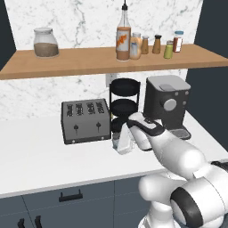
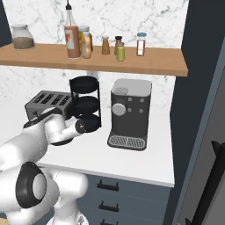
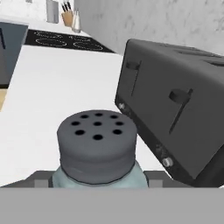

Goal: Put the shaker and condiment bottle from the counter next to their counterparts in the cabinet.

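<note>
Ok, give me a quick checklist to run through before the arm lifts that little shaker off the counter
1. Shaker between the fingers: ok, cap centred low in the hand view.
2. Gripper closed on it: cannot tell, fingertips hidden.
3. Shaker upright: ok.
4. Room beside the toaster: ok, close on one side but apart.
5. Condiment bottle already on the cabinet: no.
6. Free spot by the counterparts: ok, bare board in front of them.

Flanking rear views (hand view close)
</note>
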